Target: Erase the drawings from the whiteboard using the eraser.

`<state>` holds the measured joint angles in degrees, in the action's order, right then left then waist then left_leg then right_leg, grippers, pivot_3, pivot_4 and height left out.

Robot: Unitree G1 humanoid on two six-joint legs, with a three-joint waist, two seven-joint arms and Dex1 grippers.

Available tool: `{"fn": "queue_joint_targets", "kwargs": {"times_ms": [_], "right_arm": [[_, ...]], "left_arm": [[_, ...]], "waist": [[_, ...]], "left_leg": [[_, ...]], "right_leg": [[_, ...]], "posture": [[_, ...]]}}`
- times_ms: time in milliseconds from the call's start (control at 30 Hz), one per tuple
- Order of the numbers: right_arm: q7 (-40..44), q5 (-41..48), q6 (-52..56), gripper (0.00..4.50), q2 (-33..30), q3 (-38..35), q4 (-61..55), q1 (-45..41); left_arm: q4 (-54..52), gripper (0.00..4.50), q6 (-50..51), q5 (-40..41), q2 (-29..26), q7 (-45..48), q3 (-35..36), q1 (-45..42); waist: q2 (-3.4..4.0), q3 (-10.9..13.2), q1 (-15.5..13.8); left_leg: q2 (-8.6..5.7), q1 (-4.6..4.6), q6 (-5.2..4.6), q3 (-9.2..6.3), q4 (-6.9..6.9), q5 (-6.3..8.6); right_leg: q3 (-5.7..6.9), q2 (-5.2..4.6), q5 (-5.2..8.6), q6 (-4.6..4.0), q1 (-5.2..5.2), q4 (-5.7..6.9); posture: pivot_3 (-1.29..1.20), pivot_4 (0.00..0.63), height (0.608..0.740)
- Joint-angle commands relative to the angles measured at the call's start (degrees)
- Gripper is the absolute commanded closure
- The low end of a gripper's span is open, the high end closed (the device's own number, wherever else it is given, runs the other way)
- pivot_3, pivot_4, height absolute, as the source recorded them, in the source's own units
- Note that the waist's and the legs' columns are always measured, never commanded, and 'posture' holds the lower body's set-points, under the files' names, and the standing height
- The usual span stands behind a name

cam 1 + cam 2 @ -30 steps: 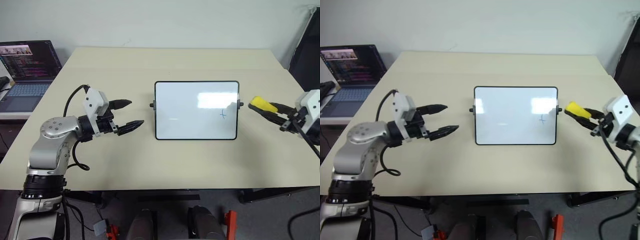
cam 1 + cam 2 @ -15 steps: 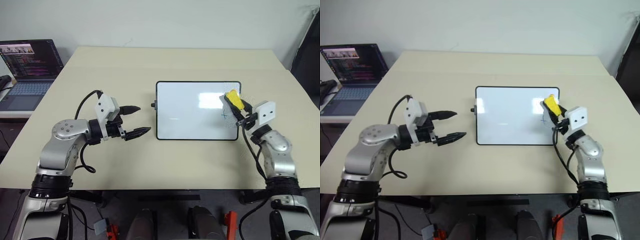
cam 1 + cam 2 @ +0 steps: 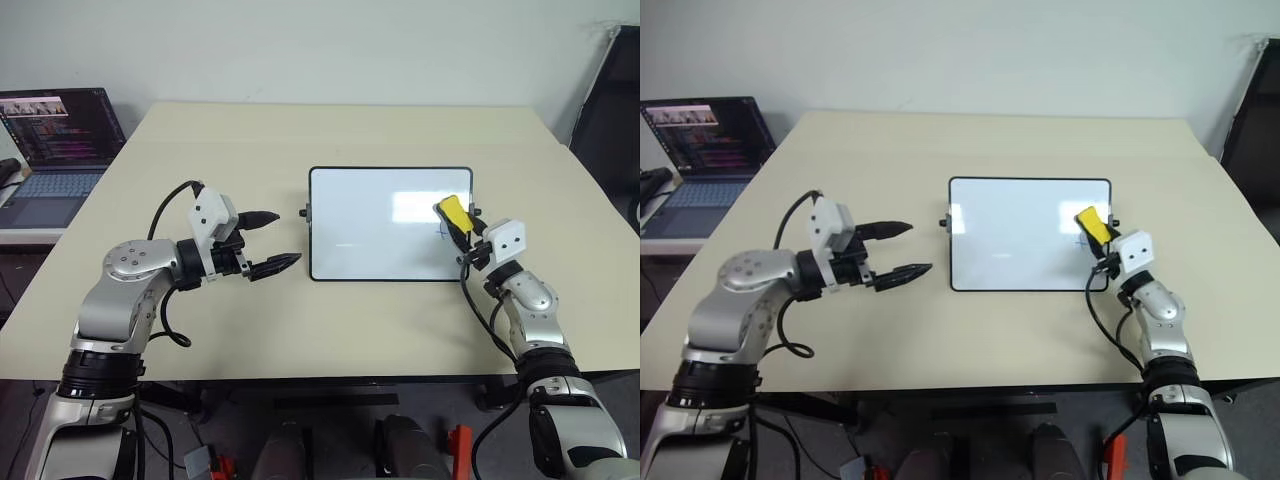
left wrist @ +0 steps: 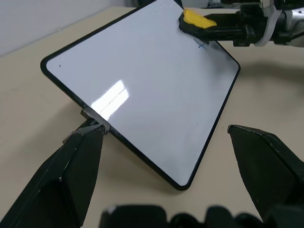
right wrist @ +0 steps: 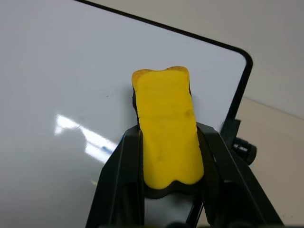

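Note:
The whiteboard [image 3: 370, 220] stands tilted back in the middle of the beige table [image 3: 300, 130]. One of the drawings, a small blue cross [image 3: 441, 229], sits near the board's right edge. My right gripper [image 3: 458, 226] is shut on the eraser [image 3: 453, 213], whose yellow top faces up. The eraser rests over the board just beside the cross [image 4: 202, 45]; the right wrist view has the eraser [image 5: 166, 128] against the white surface [image 5: 71, 71]. My left gripper [image 3: 288, 238] is open and holds nothing, just off the board's left edge, with one finger [image 4: 71, 175] near the side knob [image 4: 95, 116].
An open laptop [image 3: 55, 140] stands on a lower surface off the table's left side. Something dark [image 3: 610, 90] stands behind the table's far right corner.
My right gripper has carried the eraser down and leftward from beyond the board's right edge onto the board by the blue cross. The left gripper stays open and has moved a little rightward, toward the board.

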<state>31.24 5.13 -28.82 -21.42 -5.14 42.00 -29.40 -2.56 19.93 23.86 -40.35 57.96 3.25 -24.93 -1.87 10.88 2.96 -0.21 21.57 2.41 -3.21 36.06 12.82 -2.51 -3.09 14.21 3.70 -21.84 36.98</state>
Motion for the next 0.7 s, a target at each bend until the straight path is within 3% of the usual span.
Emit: {"fn": "queue_joint_targets", "kwargs": {"times_ms": [33,133,400,700], "right_arm": [[1.85,-2.0,1.7,3.41,1.49,3.12,2.0,2.34],[4.05,-2.53,2.39,3.41,2.42,5.61,0.24,3.92],[6.8,-1.67,5.91,3.41,3.2,9.06,-6.2,7.39],[-4.23,-4.06,5.23,3.41,-1.3,3.76,-1.68,4.45]], "left_arm": [[-2.39,0.0,0.05,0.77,-0.72,-0.38,1.78,-0.25],[-2.28,0.0,0.04,0.69,-0.66,-0.4,1.73,-0.41],[-1.89,0.0,-0.09,0.61,-0.33,-0.42,1.43,-1.04],[-0.77,0.0,-0.43,0.28,0.16,-0.13,0.78,-1.88]], "waist": [[-0.02,-0.01,0.42],[-0.03,-0.02,0.84],[-0.05,-0.03,1.19],[-0.06,-0.03,0.73]], "left_leg": [[0.01,-0.14,0.0,0.0,0.0,0.0],[0.06,-0.66,0.0,0.06,-0.04,0.0],[0.14,-0.69,0.0,0.09,-0.04,0.0],[0.08,-0.64,0.0,0.1,-0.03,0.0]], "right_leg": [[-0.01,0.01,0.0,-0.01,0.13,0.0],[-0.05,0.01,0.04,-0.06,0.56,0.03],[-0.08,0.06,0.03,-0.09,0.53,0.06],[-0.09,0.01,0.03,-0.09,0.51,0.02]], "posture": [[0.0,0.15,0.74],[0.0,0.15,0.74],[0.0,0.15,0.74],[0.0,0.15,0.74]]}}
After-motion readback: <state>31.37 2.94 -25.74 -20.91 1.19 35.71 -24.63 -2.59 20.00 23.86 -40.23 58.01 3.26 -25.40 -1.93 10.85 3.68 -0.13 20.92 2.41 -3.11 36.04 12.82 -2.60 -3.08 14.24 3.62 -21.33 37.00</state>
